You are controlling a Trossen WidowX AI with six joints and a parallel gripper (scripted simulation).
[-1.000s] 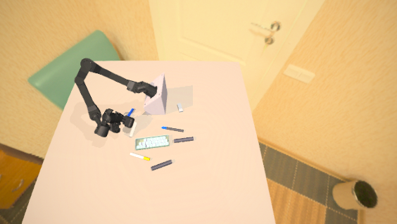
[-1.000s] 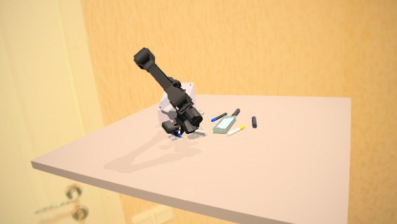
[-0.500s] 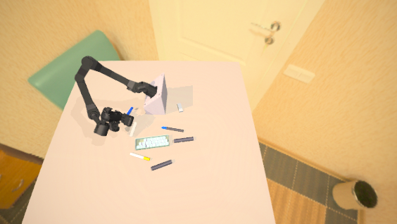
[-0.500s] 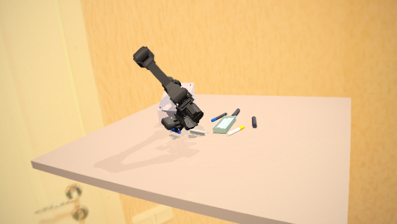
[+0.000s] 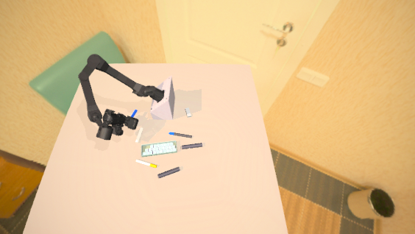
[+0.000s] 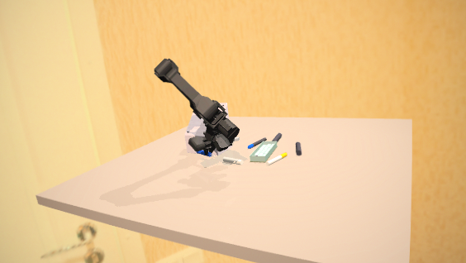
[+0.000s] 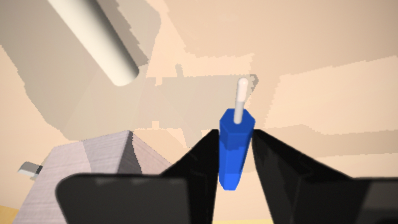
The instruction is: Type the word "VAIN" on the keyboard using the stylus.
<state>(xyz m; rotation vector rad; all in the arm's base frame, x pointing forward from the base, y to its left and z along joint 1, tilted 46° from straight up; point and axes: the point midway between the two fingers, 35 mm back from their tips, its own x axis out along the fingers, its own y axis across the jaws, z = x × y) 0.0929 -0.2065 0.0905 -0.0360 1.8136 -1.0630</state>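
Note:
The stylus (image 7: 232,165) (image 5: 135,112) is blue with a thin white tip. My gripper (image 7: 235,136) is shut on its blue body, and the white tip points away from the fingers in the wrist view. In the exterior view the stylus (image 6: 202,153) is partly hidden by the gripper and is low at the table; whether it touches the table I cannot tell. The keyboard (image 5: 159,149) (image 6: 264,150), pale green with white keys, lies to the right of the gripper in the top and exterior views. Its letters are too small to read.
A white cylinder (image 5: 139,135) (image 6: 232,160) (image 7: 95,42) lies between gripper and keyboard. A blue-tipped dark pen (image 5: 181,135), a yellow-ended white marker (image 5: 146,163) and two dark markers (image 5: 192,146) (image 5: 169,172) lie around the keyboard. A lilac wedge (image 5: 167,107) (image 7: 100,162) stands behind.

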